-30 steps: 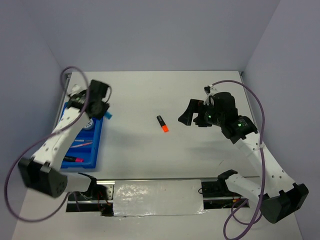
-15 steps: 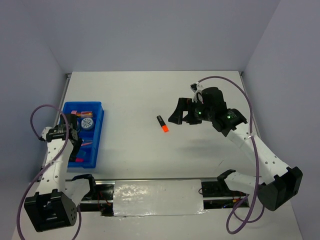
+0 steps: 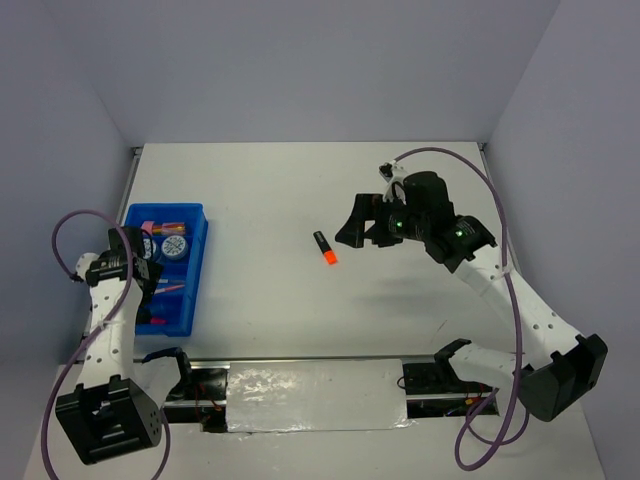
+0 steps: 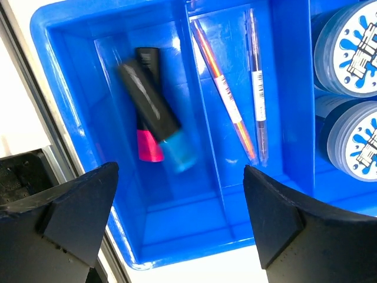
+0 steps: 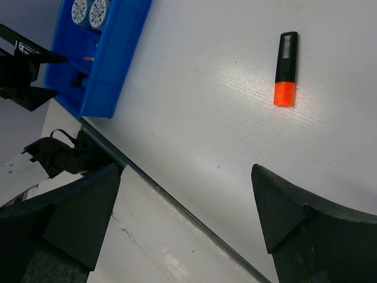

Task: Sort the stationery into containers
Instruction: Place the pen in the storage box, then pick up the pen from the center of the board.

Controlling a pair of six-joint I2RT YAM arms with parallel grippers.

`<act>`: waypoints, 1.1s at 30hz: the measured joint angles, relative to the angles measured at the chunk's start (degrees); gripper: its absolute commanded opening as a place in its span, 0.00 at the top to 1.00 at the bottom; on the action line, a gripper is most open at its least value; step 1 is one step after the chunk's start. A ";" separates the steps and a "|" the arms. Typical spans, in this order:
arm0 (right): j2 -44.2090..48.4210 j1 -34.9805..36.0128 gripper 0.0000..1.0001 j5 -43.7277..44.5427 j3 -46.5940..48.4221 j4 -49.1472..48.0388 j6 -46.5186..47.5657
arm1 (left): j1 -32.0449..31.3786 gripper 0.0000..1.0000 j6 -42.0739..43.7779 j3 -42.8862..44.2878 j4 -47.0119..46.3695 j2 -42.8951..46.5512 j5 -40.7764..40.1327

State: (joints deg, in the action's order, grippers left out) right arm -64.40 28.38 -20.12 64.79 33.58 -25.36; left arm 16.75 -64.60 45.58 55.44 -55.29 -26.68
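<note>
Left wrist view looks down into a bright blue tray [image 4: 194, 247] with divided compartments. In one compartment are two stubby black highlighters. The blue-ended highlighter [image 4: 154, 115] is blurred and is falling slantwise above the pink-ended highlighter [image 4: 148, 141]. In the narrow compartment beside them lie two thin pens side by side: an orange-striped pen [image 4: 227, 100] and a darker pen [image 4: 257, 88]. Each pen has a white label. The next compartment holds two round rolls [image 4: 353, 44] with blue-and-white splash patterns on their faces, one just beside the other.

The left pincer [image 4: 179, 174] hovers over the highlighter compartment. Its dark fingers are spread wide and hold nothing.

A third highlighter, the orange-ended highlighter [image 5: 285, 68], lies flat on the white tabletop [image 5: 206, 106], well apart from the tray. It has a black body with a small barcode label and a bright orange end. In the top view it sits near the middle of the tabletop, with the right pincer [image 3: 350, 232] just beside it and raised above the surface. The right wrist view shows this pincer's fingers spread wide and empty.
</note>
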 measured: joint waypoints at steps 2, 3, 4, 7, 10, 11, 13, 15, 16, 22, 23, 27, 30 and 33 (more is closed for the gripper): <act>0.00 0.00 0.00 0.33 0.48 -0.02 0.55 | 0.00 0.01 0.07 0.17 0.15 0.15 0.22; -0.02 0.00 0.00 0.52 0.59 -0.04 0.81 | -0.02 0.01 0.28 0.59 0.26 0.22 1.20; -0.09 0.00 0.00 0.81 0.70 0.07 0.83 | -0.35 0.01 0.35 1.01 0.26 0.22 1.99; -0.52 0.00 0.00 3.02 1.01 0.33 0.68 | -7.89 0.01 -1.88 5.09 0.98 -1.42 2.93; -1.07 -0.02 0.00 9.55 3.34 3.45 -0.24 | -23.43 0.01 -6.80 14.29 1.68 -9.20 1.27; -1.09 -0.11 0.00 12.83 4.61 4.90 -0.83 | -28.48 0.01 -9.01 18.91 1.99 -13.94 0.81; -0.48 -0.33 0.00 18.01 6.12 6.58 -1.95 | -37.31 0.01 -11.87 28.17 1.31 -22.91 -0.17; 1.49 -0.74 0.00 22.93 6.36 8.37 -3.19 | -44.59 0.01 -14.58 40.87 2.91 -35.04 -0.94; 2.56 -0.92 0.00 25.24 6.34 9.84 -3.78 | -47.43 0.01 -15.52 46.95 2.40 -40.98 -1.11; 12.11 -2.03 0.00 30.64 5.88 15.15 -4.85 | -56.17 0.01 -18.16 73.90 4.33 -69.96 0.31; 13.16 -2.03 0.00 30.86 5.86 15.76 -4.79 | -56.63 0.01 -18.27 75.28 4.61 -72.48 0.81; 15.98 -2.21 0.00 30.45 5.60 17.92 -4.07 | -57.18 0.03 -18.34 77.05 5.40 -78.75 2.78; 17.27 -2.38 0.00 29.14 4.90 18.60 -3.26 | -57.05 0.06 -18.29 76.52 5.03 -80.72 3.41; 17.62 -2.38 0.00 27.63 4.42 18.80 -2.86 | -56.98 0.11 -18.21 76.02 4.72 -81.64 4.17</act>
State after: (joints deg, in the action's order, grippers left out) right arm -46.78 26.00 7.51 69.21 52.38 -28.23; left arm -40.23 -82.81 121.60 60.16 -136.92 -22.50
